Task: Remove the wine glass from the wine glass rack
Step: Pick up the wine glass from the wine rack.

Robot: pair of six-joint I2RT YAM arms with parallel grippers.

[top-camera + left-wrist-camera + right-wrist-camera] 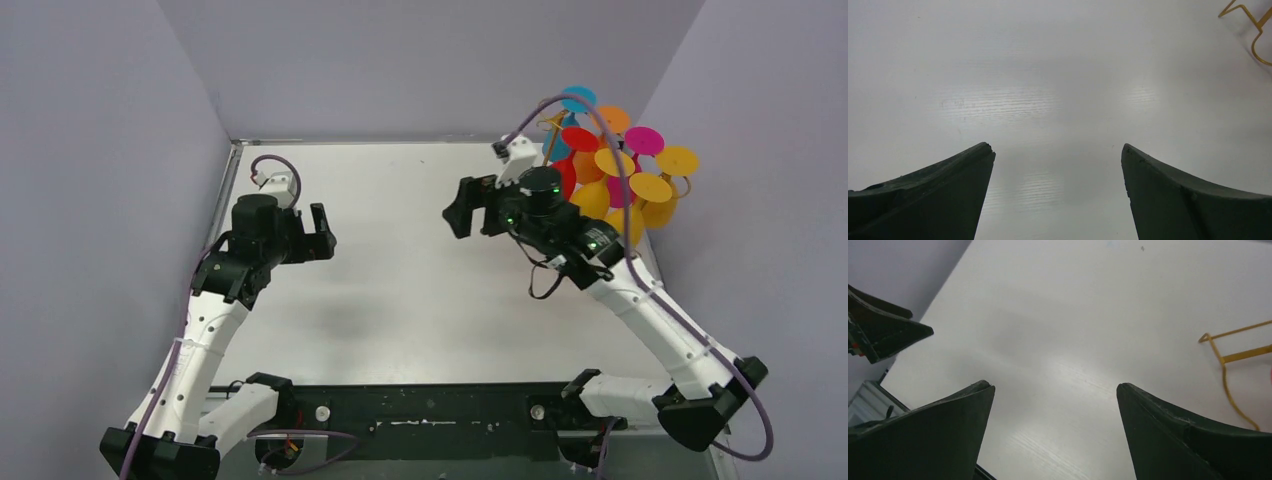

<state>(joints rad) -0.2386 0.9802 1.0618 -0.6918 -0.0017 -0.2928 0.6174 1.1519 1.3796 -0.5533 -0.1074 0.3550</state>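
Note:
The gold wire wine glass rack (556, 125) stands at the table's back right corner. Several coloured wine glasses (650, 187) hang on it upside down, red, yellow, orange, blue and magenta. My right arm partly hides the rack. My right gripper (462, 212) is open and empty, left of the rack, above the table. Its wrist view shows the rack's wire base (1224, 360) at the right edge. My left gripper (322, 232) is open and empty over the left half of the table. A bit of gold wire (1254, 30) shows in the top right of its view.
Grey walls close in the table (400, 270) on the left, back and right. The left gripper's fingers (883, 332) show at the left edge of the right wrist view. Both arm bases sit on a black bar (430, 410) at the near edge.

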